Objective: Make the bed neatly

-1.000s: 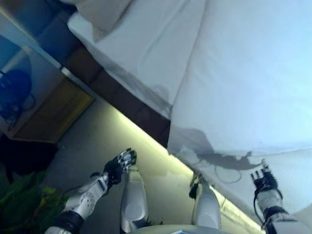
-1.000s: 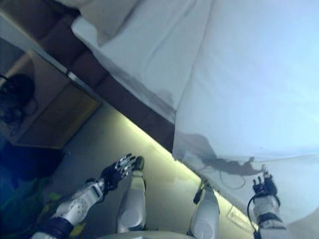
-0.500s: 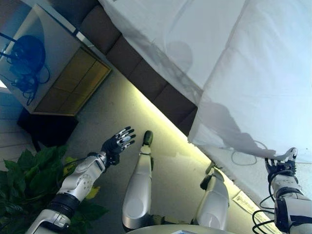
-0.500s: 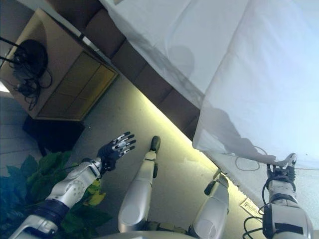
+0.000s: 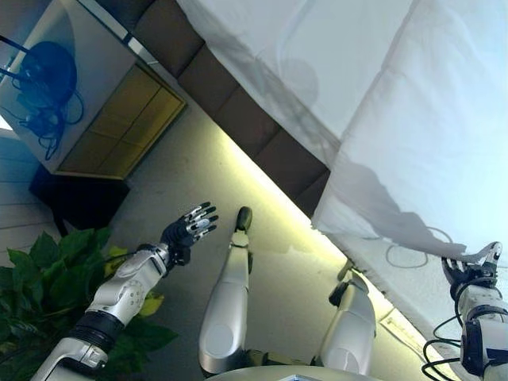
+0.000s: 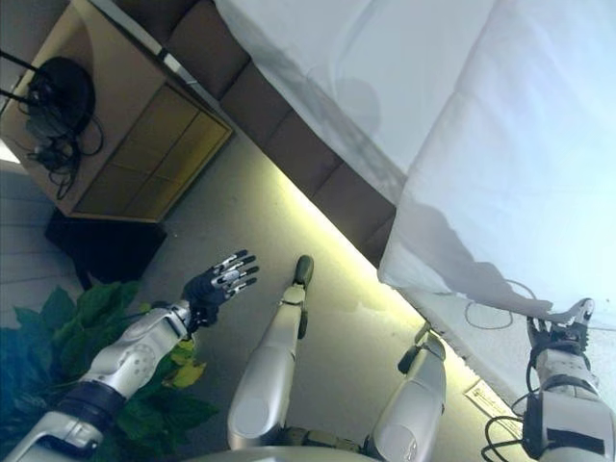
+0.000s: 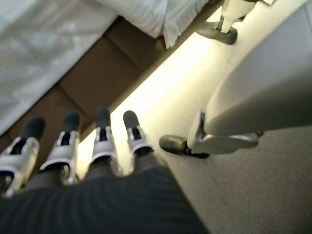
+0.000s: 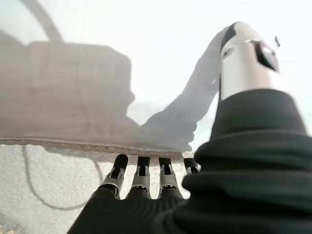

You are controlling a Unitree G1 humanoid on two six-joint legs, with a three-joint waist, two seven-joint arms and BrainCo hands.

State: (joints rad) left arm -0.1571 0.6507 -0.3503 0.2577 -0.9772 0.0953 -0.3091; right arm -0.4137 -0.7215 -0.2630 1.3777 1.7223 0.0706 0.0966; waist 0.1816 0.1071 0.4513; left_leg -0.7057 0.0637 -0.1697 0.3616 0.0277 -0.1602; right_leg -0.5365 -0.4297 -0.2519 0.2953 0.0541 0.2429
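The bed has a white duvet (image 5: 429,119) lying over a white sheet (image 5: 317,55), on a brown padded base (image 5: 262,143). The duvet's lower hem (image 8: 92,145) hangs over the bed's side. My right hand (image 5: 470,271) is at that hem. Its fingers (image 8: 141,176) are straight with their tips at the hem, and its thumb (image 8: 246,53) reaches up over the duvet. My left hand (image 5: 189,226) is open with its fingers spread, held in the air over the floor, well left of the bed. It also shows in the left wrist view (image 7: 73,146).
A wooden bedside cabinet (image 5: 119,131) with dark cables (image 5: 40,87) on top stands at the left. A green plant (image 5: 40,278) is beside my left arm. A lit strip (image 5: 262,190) runs along the floor under the bed. A thin cable (image 5: 413,254) loops on the bed's side.
The camera has shifted, so the whole view moved. My right hand has come down to the duvet's hem. My left hand has stayed open at about the same height.
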